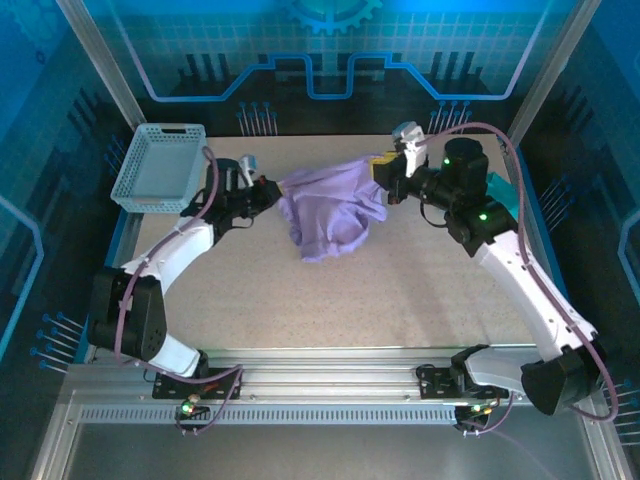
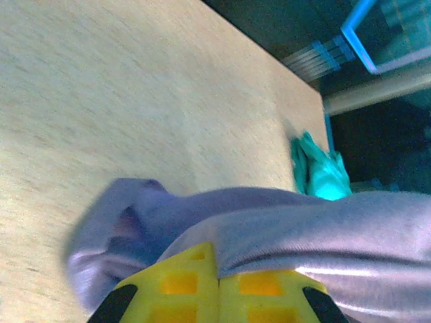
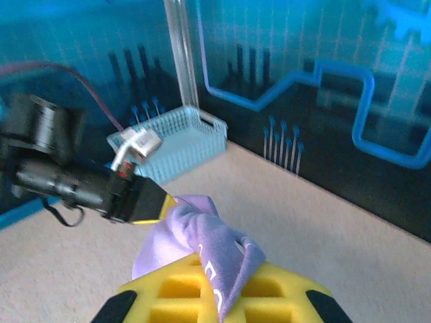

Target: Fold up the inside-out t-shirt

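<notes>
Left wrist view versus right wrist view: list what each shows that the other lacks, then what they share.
Left wrist, not right wrist: the teal garment lying near the table's edge. Right wrist, not left wrist: the blue basket and the right tool, shut on a fold of fabric. Both: the lavender t-shirt, the speckled table, and the left tool, shut on the shirt's other end.

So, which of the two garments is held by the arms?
The lavender t-shirt: both arms' jaws are shut on it, one at each side. The teal garment lies ungripped near the right edge of the table.
</notes>
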Robot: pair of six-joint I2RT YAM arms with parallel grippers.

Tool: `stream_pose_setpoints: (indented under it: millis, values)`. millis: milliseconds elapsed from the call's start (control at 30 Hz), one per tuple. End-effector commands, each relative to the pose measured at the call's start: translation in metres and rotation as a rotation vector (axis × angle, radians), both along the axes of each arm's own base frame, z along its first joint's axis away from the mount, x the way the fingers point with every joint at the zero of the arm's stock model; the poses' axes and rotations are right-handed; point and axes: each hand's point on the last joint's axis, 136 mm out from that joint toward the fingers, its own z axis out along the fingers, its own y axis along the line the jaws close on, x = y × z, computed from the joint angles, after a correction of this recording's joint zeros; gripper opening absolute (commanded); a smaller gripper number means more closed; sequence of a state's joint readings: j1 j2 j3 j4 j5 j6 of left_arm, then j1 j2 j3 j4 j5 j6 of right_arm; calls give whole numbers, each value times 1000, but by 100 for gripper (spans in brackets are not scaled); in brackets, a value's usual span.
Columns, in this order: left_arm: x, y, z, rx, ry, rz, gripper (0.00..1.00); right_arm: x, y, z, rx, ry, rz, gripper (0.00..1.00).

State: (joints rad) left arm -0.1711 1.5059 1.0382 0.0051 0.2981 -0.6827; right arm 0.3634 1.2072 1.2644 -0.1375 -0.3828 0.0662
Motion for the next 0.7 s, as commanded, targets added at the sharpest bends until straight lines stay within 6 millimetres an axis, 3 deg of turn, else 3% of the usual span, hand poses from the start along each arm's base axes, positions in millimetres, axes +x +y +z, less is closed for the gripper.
stream_pose_setpoints:
  millis: [0,67,167,233,300,400,567,667]
  values:
    - [-2,36,-17,84,63,142,0,-20,10,37,114,-85,122,0]
    - [-8,46,-27,130,70,170,0,-13,10,10,95,-26,101,0]
    - [-19,44,-44,161,86,129,16,-5,11,-39,62,85,82,0]
    - [-29,41,-56,165,104,92,32,-5,14,-73,25,163,79,0]
    - [-41,40,-65,177,112,69,46,-11,18,-109,-30,235,81,0]
    - [-61,31,-62,202,73,16,61,-31,25,-154,-132,322,101,0]
    - [-83,-17,-45,278,-17,-163,77,-76,32,-221,-209,459,143,0]
    - [-84,-51,-46,348,-23,-292,80,-92,27,-242,-206,501,137,0]
